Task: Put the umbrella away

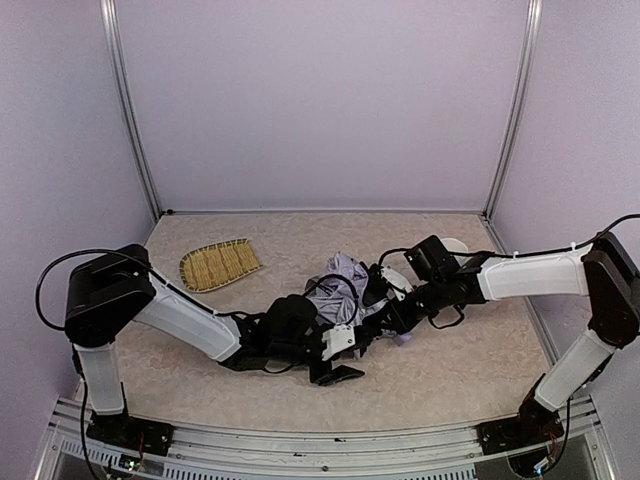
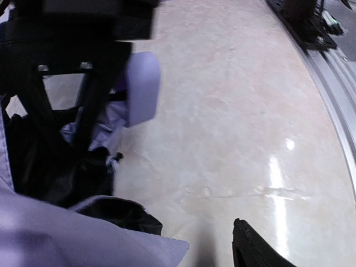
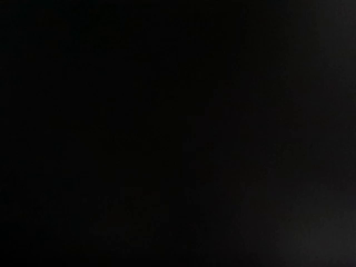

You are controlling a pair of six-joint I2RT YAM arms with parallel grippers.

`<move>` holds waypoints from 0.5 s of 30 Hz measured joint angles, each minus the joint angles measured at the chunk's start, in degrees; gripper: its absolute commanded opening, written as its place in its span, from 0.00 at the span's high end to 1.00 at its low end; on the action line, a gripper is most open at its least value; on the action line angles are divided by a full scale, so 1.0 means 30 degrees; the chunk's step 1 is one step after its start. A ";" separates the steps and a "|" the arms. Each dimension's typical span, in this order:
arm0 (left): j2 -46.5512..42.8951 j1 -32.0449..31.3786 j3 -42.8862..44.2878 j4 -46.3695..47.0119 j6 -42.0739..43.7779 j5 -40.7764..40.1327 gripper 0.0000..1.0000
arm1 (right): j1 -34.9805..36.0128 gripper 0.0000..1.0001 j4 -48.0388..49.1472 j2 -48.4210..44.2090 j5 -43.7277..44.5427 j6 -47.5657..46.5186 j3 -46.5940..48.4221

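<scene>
- Top external view: a beige, mottled table (image 1: 455,375) fills the floor of a booth with plain lavender walls (image 1: 320,100) and thin metal posts (image 1: 128,120) at the corners.
- A woven straw tray (image 1: 220,264) lies toward the back left, well apart from both arms.
- The umbrella (image 1: 346,280) sits near the middle of the table as a crumpled heap, with pale lavender cloth on top and black folds showing beneath.
- The left gripper (image 1: 338,362) lies low at the heap's near edge with its jaws apart. One black finger rests out on the bare surface.
- The right gripper (image 1: 384,306) reaches in from the right and is pressed into the cloth. It is closed, but whether it pinches any fabric cannot be told.
- The left wrist view adds what the overhead one hides. The small lavender handle (image 2: 142,89) hangs just above the table beside a black, blurred mass.
- In that view the pale canopy (image 2: 83,245) spreads across the lower left corner.
- A single fingertip (image 2: 253,251) shows at the bottom edge, clear of the cloth, with bare glossy table between them. The other finger is out of sight.
- The same view catches light glare on the surface and a metal rail (image 2: 334,78) along the table's edge.
- The right wrist view is entirely black and gives nothing.
</scene>
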 measured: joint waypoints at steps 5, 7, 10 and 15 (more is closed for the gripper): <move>-0.2608 -0.1574 -0.2302 0.0546 0.2288 -0.0721 0.28 | -0.0991 1.00 0.0270 -0.1049 -0.0597 -0.0401 -0.0408; -0.3344 -0.1967 -0.2696 0.0546 0.2878 -0.0845 0.28 | -0.1260 1.00 0.0321 -0.1508 -0.0597 -0.0707 -0.0452; -0.4648 -0.2069 -0.3351 0.0182 0.3453 -0.0867 0.28 | -0.1530 1.00 0.0393 -0.2397 -0.0510 -0.1523 -0.0517; -0.8357 -0.1545 -0.4714 -0.1574 0.4073 0.0714 0.29 | -0.1603 1.00 0.0350 -0.3840 -0.0219 -0.2892 -0.0517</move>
